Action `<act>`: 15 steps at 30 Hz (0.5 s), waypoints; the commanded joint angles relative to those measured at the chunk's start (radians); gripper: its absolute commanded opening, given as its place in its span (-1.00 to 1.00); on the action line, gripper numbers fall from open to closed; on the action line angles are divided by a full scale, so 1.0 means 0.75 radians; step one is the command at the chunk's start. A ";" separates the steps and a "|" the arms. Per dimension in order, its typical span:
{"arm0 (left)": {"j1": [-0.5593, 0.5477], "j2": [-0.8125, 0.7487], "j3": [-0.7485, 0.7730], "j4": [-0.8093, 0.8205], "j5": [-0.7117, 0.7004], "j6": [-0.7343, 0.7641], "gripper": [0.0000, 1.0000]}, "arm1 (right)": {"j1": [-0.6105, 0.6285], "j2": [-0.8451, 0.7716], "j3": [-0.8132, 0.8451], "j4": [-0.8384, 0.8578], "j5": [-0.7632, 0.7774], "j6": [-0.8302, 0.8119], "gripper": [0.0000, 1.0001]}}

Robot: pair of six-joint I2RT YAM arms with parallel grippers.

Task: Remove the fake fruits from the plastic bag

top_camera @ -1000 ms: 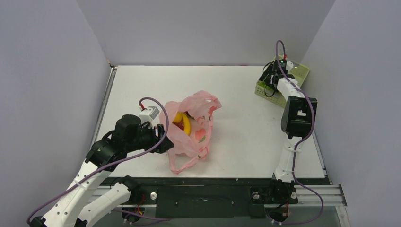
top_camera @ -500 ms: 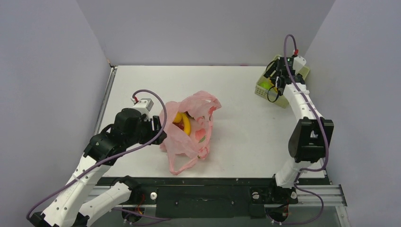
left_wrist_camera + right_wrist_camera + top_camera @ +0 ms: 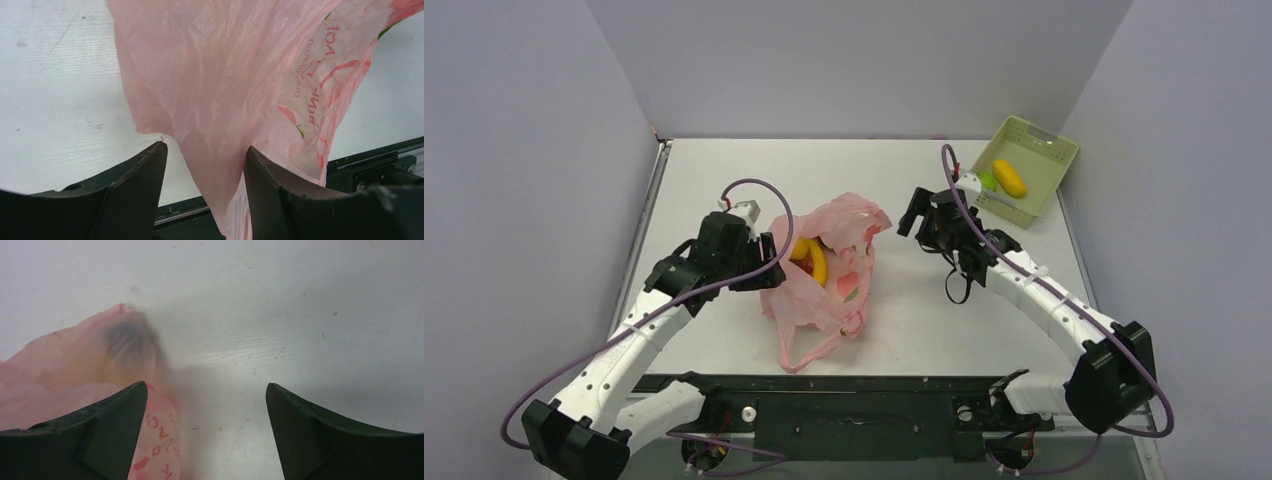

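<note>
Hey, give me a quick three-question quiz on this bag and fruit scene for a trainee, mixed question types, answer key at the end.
1. True or false: the right gripper is holding a fruit.
2. Multiple choice: how many fruits lie in the pale green basket? A) none B) two C) four
3. Short answer: the left gripper is closing on the edge of the pink plastic bag. Which yellow fruit shows in the bag's mouth?

Key
1. False. Its jaws stand open and empty over the table, beside the bag.
2. B: the yellow-orange oval fruit and the green round fruit.
3. The banana.
</note>
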 commanded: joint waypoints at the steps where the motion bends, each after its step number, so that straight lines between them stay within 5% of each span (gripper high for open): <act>1: 0.015 0.041 -0.065 0.213 0.158 -0.021 0.07 | 0.099 -0.207 -0.088 0.044 -0.043 -0.035 0.68; 3: 0.015 0.048 -0.129 0.251 0.198 -0.029 -0.02 | 0.133 -0.297 -0.163 0.044 -0.083 -0.073 0.67; 8: 0.025 0.072 -0.147 0.128 0.186 0.054 -0.79 | 0.342 -0.577 -0.349 0.131 -0.237 -0.110 0.14; 12: 0.025 0.072 -0.085 0.043 0.170 0.136 -1.00 | 0.573 -0.686 -0.417 0.404 -0.259 -0.087 -0.31; 15: 0.026 0.059 -0.054 0.039 0.188 0.173 -1.00 | 0.768 -0.680 -0.464 0.582 -0.083 -0.110 -0.39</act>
